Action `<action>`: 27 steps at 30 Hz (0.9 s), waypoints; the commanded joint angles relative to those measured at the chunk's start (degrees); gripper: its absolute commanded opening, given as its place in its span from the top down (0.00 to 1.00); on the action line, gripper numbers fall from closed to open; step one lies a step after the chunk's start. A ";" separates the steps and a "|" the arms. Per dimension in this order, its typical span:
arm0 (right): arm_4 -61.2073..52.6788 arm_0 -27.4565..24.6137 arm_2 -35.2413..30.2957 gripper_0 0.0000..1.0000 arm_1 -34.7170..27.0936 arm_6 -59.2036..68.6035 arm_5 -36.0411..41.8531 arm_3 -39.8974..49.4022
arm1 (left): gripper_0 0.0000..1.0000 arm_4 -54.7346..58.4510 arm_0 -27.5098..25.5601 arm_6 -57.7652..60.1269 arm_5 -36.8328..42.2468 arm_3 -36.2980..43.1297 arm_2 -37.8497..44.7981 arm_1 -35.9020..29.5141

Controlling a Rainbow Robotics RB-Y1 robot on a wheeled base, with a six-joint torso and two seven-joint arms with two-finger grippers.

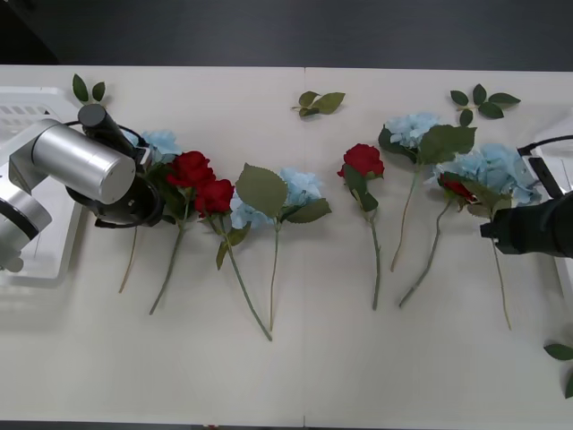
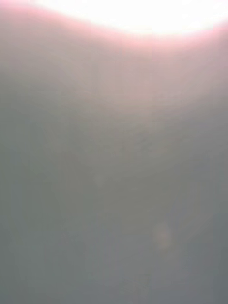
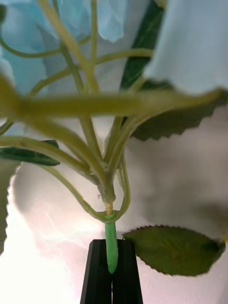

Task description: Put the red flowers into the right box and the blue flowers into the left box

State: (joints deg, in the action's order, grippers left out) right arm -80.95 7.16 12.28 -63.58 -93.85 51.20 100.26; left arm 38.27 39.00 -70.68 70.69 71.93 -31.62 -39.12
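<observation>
My left gripper (image 3: 112, 270) has its black fingers shut on the green stem of a blue flower (image 3: 190, 42), just below where the stem branches. In the front view that gripper (image 1: 143, 202) sits at the table's left end, beside this blue flower (image 1: 161, 141) and two red flowers (image 1: 190, 168). Another red flower (image 1: 363, 159) lies mid-table and one more (image 1: 455, 188) lies among blue flowers (image 1: 492, 168) at the right. More blue flowers (image 1: 300, 186) (image 1: 412, 127) lie between. My right arm's black wrist (image 1: 528, 228) hovers by the right-hand blooms. The left box (image 1: 36, 260) and the right box (image 1: 548, 175) stand at the table's ends.
Loose green leaf sprigs lie along the far edge (image 1: 88, 88) (image 1: 320, 102) (image 1: 482, 98) and at the near right corner (image 1: 562, 354). Long stems reach toward the table's near side. The near strip of the table is bare.
</observation>
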 commanded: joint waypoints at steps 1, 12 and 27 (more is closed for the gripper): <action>-10.63 1.46 -1.91 1.00 -0.93 -10.13 -0.49 0.99 | 1.00 1.99 0.20 -1.57 -0.20 5.76 1.13 -5.88; -36.03 1.46 -1.91 1.00 1.79 -28.67 -4.36 0.99 | 1.00 13.15 -0.24 -6.40 0.94 15.25 5.26 -17.22; -50.35 6.82 -1.47 1.00 15.86 -47.92 -2.25 1.08 | 1.00 14.29 -9.20 -32.15 14.82 9.45 35.58 -17.49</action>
State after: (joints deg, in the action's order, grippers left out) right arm -130.81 11.11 10.52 -48.80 -138.71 48.59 100.28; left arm 53.14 28.24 -98.24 85.03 83.74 4.58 -55.18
